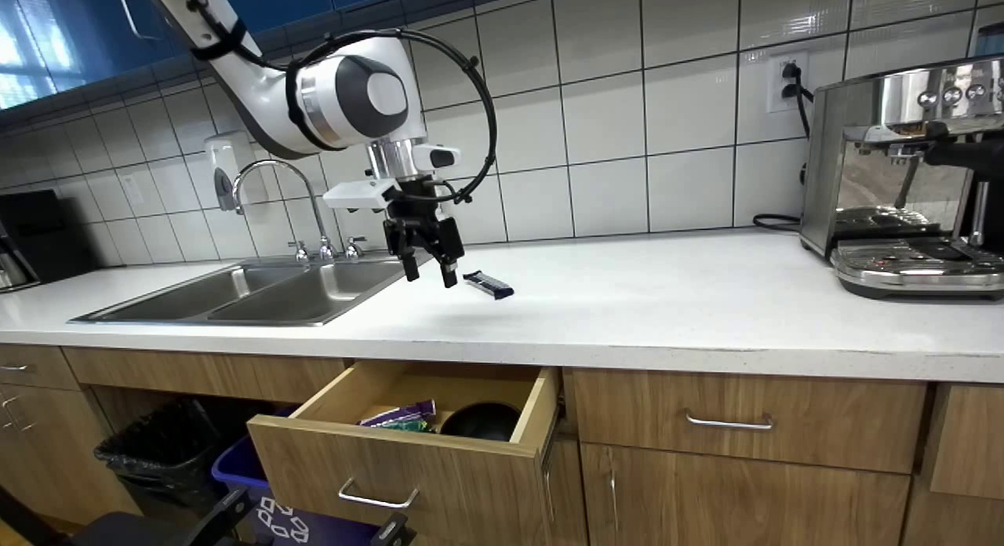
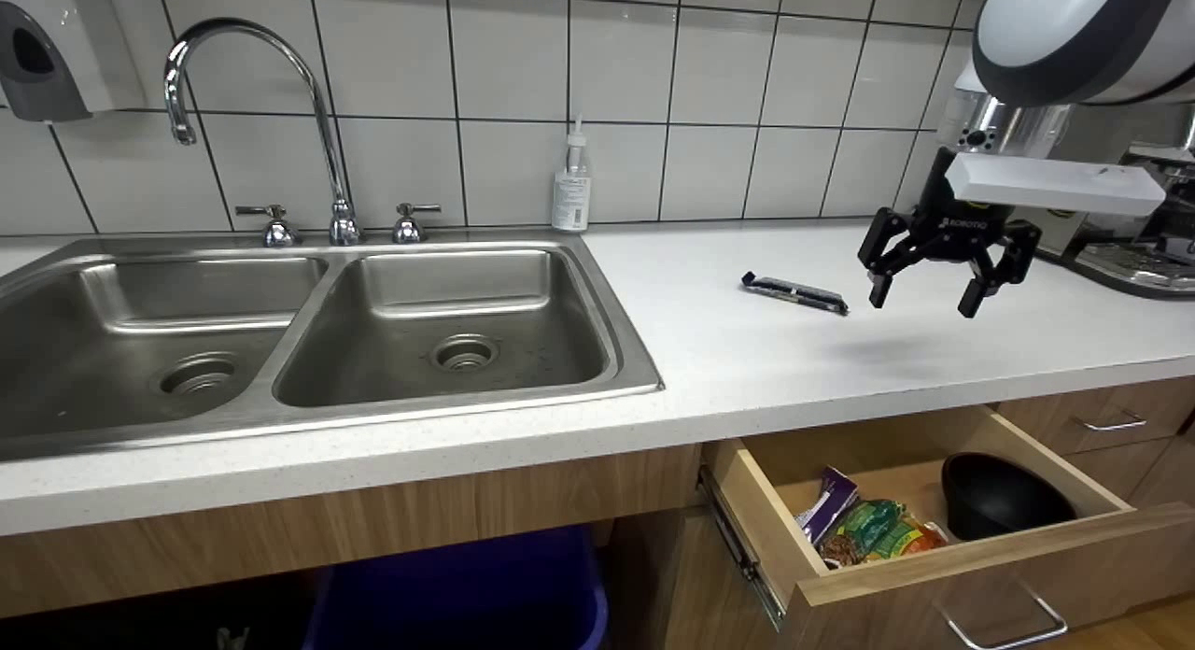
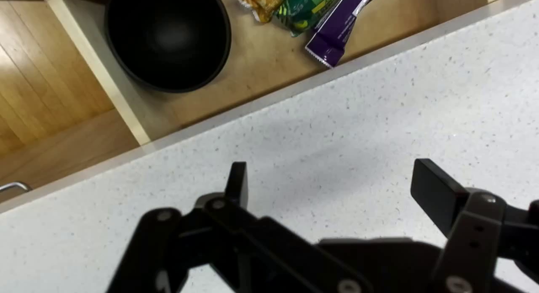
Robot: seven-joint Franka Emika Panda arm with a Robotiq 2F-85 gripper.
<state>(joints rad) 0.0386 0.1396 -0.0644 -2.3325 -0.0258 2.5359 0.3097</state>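
Nearest to the wrist camera, the black gripper (image 3: 330, 175) is hanging above the white worktop (image 3: 316, 124); its two fingers (image 3: 436, 196) are standing wide apart, and the speckled surface is showing between them. Going from left to right in an exterior view, a dispenser (image 2: 98, 48) is hanging on the tiled wall (image 2: 616, 62), and below it a steel sink (image 2: 624, 337) with two basins is sitting in the worktop. Just behind the sink's right corner, a clear bottle (image 2: 571, 200) is standing upright near the wall. Farther right, a dark wrapped bar (image 2: 795, 293) is lying flat on the worktop, near the gripper but apart from it, and in this view it is lying at the left side of the fingers. Lower down, a wooden drawer (image 2: 868, 617) is standing pulled out, and inside it a purple wrapper (image 2: 833, 502), some colourful packets (image 2: 876, 527) and a black bowl (image 2: 999, 496) are resting in this order. At the right end, a steel coffee machine (image 1: 902, 177) is standing on the worktop.
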